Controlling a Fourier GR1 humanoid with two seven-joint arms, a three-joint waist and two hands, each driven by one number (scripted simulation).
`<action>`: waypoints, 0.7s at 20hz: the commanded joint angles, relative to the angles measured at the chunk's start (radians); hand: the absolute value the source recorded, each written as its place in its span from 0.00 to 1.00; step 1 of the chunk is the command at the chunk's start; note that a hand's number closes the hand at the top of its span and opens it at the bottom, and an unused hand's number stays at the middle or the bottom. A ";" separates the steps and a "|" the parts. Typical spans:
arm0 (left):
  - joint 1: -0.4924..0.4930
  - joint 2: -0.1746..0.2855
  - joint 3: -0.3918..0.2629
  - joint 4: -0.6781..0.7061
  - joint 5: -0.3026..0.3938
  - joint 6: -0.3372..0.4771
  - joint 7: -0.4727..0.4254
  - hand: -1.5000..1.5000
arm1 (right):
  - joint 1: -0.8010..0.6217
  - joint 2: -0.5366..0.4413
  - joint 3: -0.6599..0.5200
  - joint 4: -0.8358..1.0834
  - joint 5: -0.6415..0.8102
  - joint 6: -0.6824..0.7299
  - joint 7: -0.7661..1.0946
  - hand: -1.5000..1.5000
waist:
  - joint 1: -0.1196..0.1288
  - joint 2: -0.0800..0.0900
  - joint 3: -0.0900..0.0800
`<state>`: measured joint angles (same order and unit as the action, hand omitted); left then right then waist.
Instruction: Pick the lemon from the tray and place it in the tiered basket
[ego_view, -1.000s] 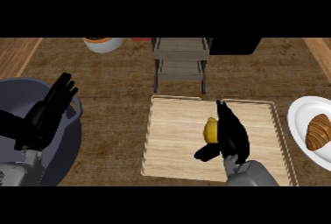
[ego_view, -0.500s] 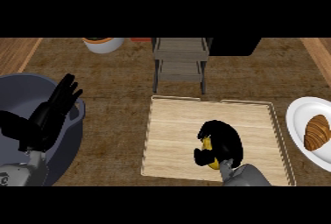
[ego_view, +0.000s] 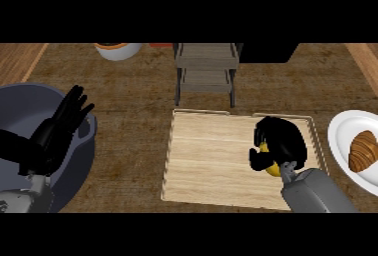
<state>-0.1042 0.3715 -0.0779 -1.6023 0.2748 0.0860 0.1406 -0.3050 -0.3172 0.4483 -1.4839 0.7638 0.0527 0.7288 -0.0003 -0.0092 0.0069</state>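
Fingers curl right around the lemon, with just slivers of yellow peeking out under the right hand at the right side of the tray. The tiered basket stands just beyond the tray's far edge. The left hand rests at the counter's left edge, fingers straight and slightly spread.

The tray is made of pale, matt wood with a planked grain. The table is covered in a rough, brown, fibrous-looking surface. The tiered basket is finished in dull grey-brown, seemingly wood. The plate is finished white and smooth. The right robot hand is coated matt black and its forearm smooth grey.
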 joint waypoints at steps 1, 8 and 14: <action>0.036 0.021 -0.009 0.014 -0.007 -0.011 0.035 0.50 | -0.101 -0.281 -0.110 -0.008 -0.061 0.126 -0.249 1.00 | 0.011 0.013 -0.005; 0.040 0.006 -0.009 0.004 0.006 -0.005 0.050 0.50 | -0.274 -0.497 -0.432 0.065 -0.299 0.115 -0.652 1.00 | 0.014 0.014 -0.002; 0.029 0.022 0.011 0.009 0.021 -0.030 0.051 0.50 | -0.395 -0.526 -0.660 0.181 -0.586 0.233 -0.836 1.00 | 0.013 0.011 -0.005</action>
<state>-0.1085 0.3769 -0.0717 -1.6140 0.2884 0.0703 0.1575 -0.6245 -0.7881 -0.0774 -1.3657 0.3273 0.2092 0.0100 0.0107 0.0005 0.0093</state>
